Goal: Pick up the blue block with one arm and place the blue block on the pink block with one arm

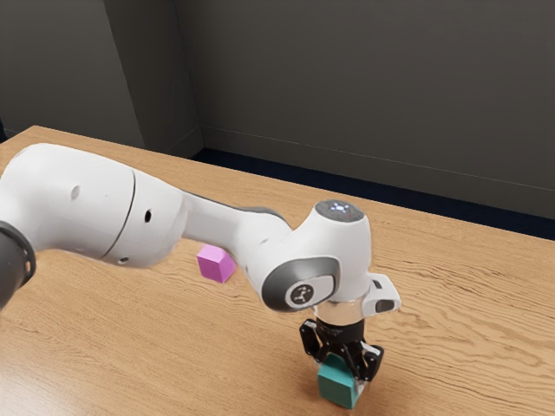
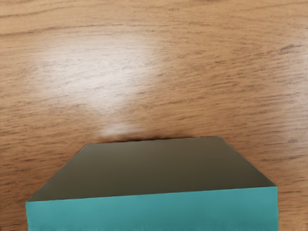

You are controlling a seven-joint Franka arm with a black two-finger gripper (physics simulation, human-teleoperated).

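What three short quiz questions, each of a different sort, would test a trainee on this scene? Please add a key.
1. True or false: the teal block already sits on top of the pink block.
2. The gripper is directly over: A the pink block, B the teal block, C a cup.
3. Fill in: in the exterior view, the pink block lies toward the view's ____ from the teal block.
Key: 1 false; 2 B; 3 left.

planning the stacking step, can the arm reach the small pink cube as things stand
Probably yes: the small pink cube lies uncovered on the wooden table, its top free, beside the white arm. The black gripper is down at the teal-blue cube, with bare table between the cubes.
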